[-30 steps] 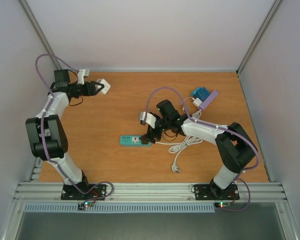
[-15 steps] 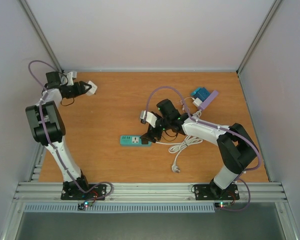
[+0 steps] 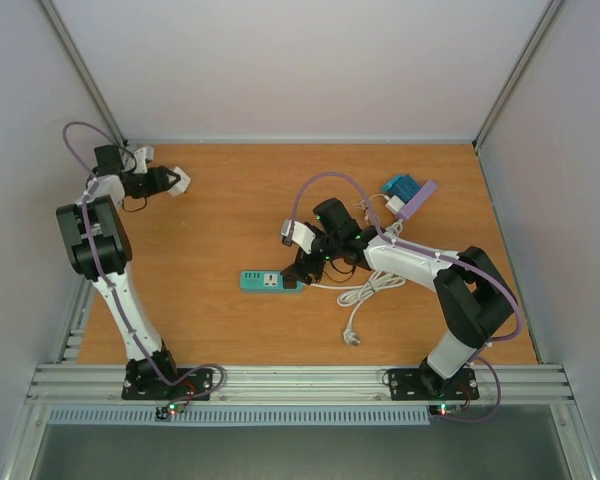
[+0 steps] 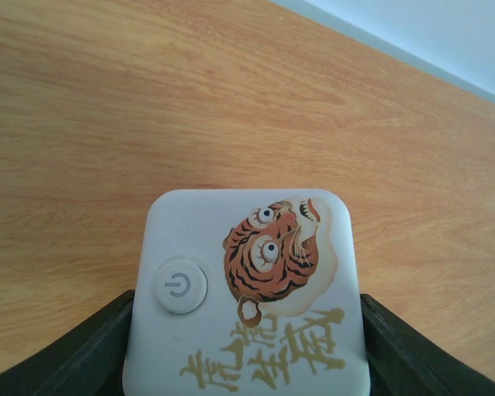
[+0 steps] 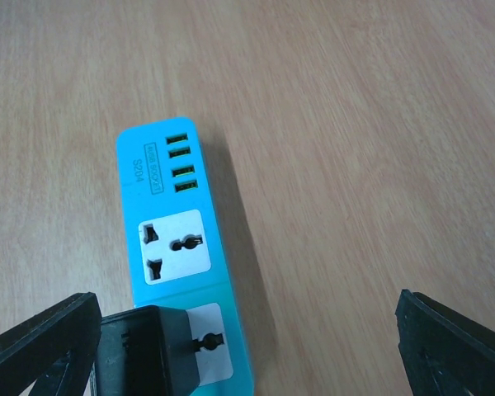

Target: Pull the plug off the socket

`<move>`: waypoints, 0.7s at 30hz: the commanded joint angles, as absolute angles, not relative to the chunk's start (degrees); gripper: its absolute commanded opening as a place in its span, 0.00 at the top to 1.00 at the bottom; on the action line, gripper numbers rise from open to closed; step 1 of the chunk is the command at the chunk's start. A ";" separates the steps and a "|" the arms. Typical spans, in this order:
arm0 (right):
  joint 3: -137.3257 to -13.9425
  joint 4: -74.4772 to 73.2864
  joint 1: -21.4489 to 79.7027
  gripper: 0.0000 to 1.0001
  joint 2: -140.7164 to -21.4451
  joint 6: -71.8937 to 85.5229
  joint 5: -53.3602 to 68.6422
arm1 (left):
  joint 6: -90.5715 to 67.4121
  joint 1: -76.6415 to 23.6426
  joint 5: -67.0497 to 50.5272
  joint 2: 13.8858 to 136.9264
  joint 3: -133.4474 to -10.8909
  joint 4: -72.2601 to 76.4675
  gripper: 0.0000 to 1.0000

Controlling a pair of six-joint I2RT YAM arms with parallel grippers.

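A teal socket strip (image 5: 169, 239) lies on the wooden table, seen in the top view left of centre (image 3: 264, 281). A black plug (image 5: 140, 351) sits in its nearest outlet. My right gripper (image 5: 247, 355) hovers open over that end, and the plug lies just inside its left finger (image 5: 41, 346). From above the right gripper (image 3: 298, 264) is at the strip's right end. My left gripper (image 4: 246, 330) is at the far left corner (image 3: 175, 181), shut on a white square device with a tiger picture (image 4: 247, 289).
A white cable (image 3: 365, 295) lies coiled right of the strip, its end near the front. A blue box (image 3: 401, 186) and a purple bar (image 3: 418, 199) sit at the back right. Grey walls enclose the table on three sides.
My left arm has drawn back toward the far left corner, carrying the white device. The right gripper has hardly moved over the strip.
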State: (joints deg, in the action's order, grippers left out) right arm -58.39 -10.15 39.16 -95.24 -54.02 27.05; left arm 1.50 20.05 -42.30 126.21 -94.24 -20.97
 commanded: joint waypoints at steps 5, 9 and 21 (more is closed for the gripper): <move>-58.98 -10.59 39.00 0.01 -94.13 -52.30 25.86 | 1.44 20.77 -42.69 130.34 -97.89 -20.30 0.54; -59.01 -11.02 38.81 0.02 -94.24 -52.32 25.42 | 1.40 20.83 -39.99 130.82 -98.08 -20.30 0.45; -58.91 -12.21 38.30 0.02 -93.88 -52.54 26.46 | 1.45 20.87 -35.86 129.81 -97.07 -20.46 0.21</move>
